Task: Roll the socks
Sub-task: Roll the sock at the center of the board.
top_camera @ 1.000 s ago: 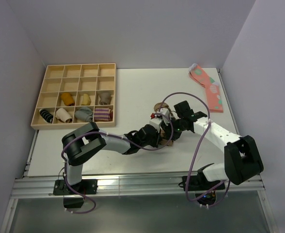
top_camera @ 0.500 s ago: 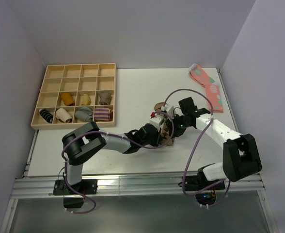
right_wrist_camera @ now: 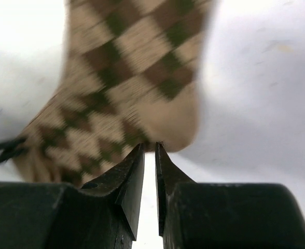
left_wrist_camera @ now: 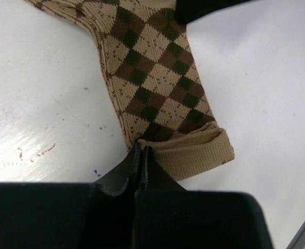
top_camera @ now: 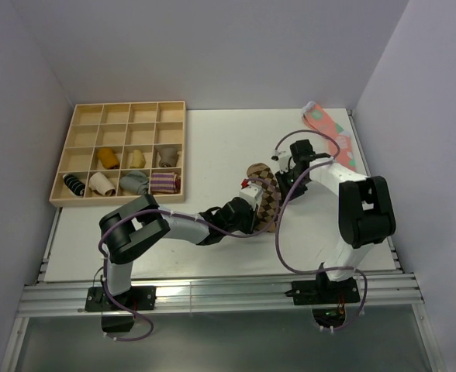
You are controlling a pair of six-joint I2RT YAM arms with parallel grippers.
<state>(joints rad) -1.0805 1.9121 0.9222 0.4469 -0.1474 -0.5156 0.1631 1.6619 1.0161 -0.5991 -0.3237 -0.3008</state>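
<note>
Wooden tray (top_camera: 118, 199) holds rolled socks (top_camera: 107, 158); argyle sock (top_camera: 264, 195) lies outside it.

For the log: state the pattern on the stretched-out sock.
The sock is tan with dark brown argyle diamonds, clearest in the left wrist view.

Right wrist view is all smear: the argyle sock (right_wrist_camera: 137, 78) blurs and runs off the top edge, but the right gripper (right_wrist_camera: 149, 148) isn't pinching its hem. The left gripper (left_wrist_camera: 142, 150) pinches the cuff's edge between its tips. From above, the right arm covers part of the pink socks (top_camera: 321, 120), and the bundles in the tray (top_camera: 79, 116) are plainly rolled socks.
</note>
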